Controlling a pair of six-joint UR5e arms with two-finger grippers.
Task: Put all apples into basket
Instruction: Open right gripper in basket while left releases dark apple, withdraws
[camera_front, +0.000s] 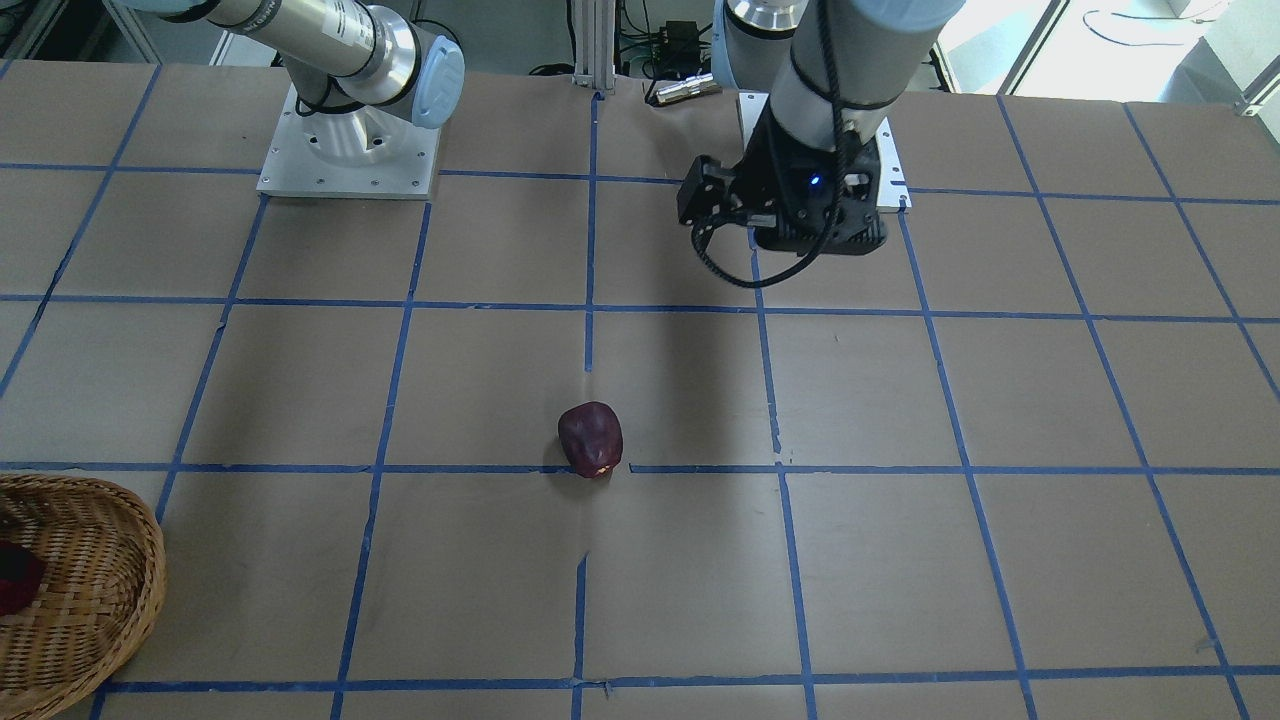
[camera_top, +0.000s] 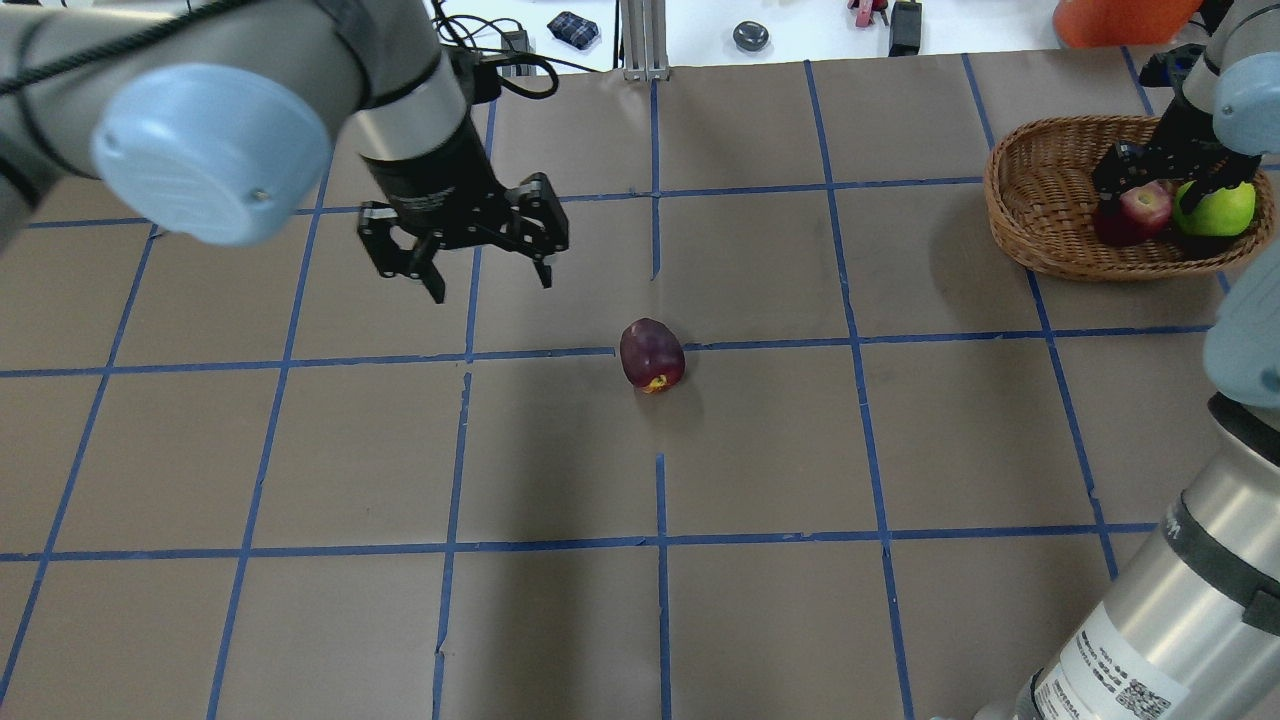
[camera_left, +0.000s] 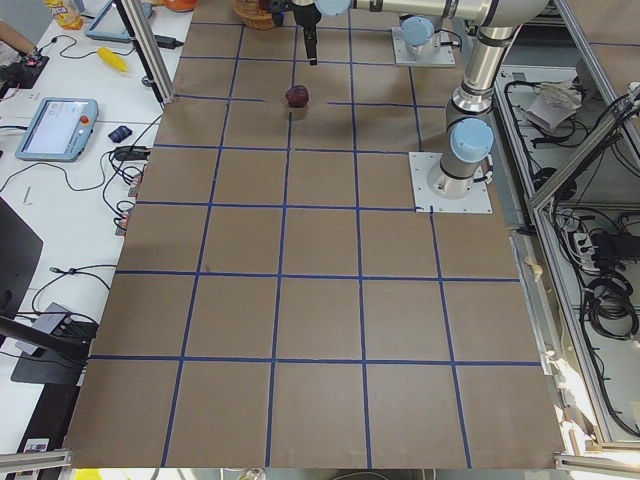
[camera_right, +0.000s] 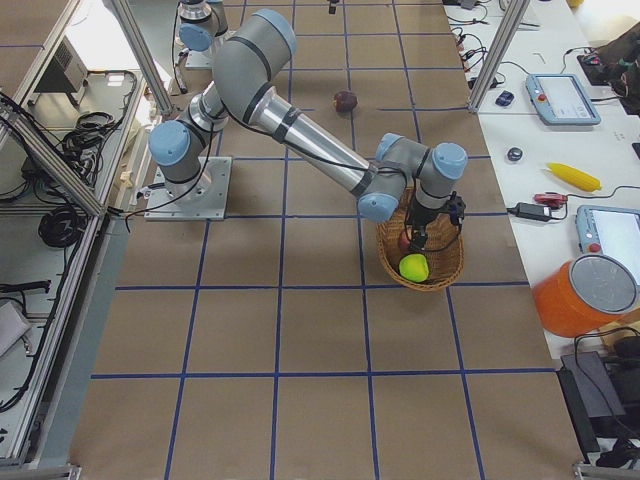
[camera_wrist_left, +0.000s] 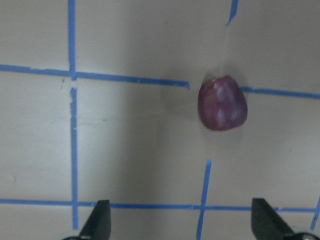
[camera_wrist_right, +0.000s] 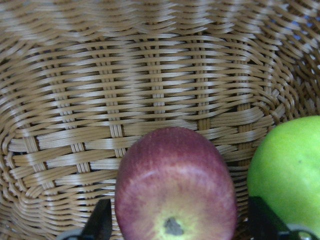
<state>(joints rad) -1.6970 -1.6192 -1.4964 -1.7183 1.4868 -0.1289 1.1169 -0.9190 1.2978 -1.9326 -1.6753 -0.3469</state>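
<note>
The dark maroon apple (camera_top: 652, 354) lies alone at mid-table on a blue tape line, also in the front view (camera_front: 590, 438) and the left wrist view (camera_wrist_left: 222, 102). My left gripper (camera_top: 490, 280) hangs open and empty above the table, to the apple's left and a little beyond it. The wicker basket (camera_top: 1010, 200) stands at the far right and holds the red apple (camera_top: 1135, 215) and the lime green apple (camera_top: 1215, 210). My right gripper (camera_top: 1165, 185) is inside the basket, open, its fingers either side of the red apple (camera_wrist_right: 175, 190); the green apple (camera_wrist_right: 290, 175) lies beside it.
Brown paper with a blue tape grid (camera_top: 660, 545) covers the table. The two arm bases (camera_front: 350, 150) stand on the robot's side. Small tools and an orange object (camera_top: 1110, 20) lie on the white bench beyond the far edge.
</note>
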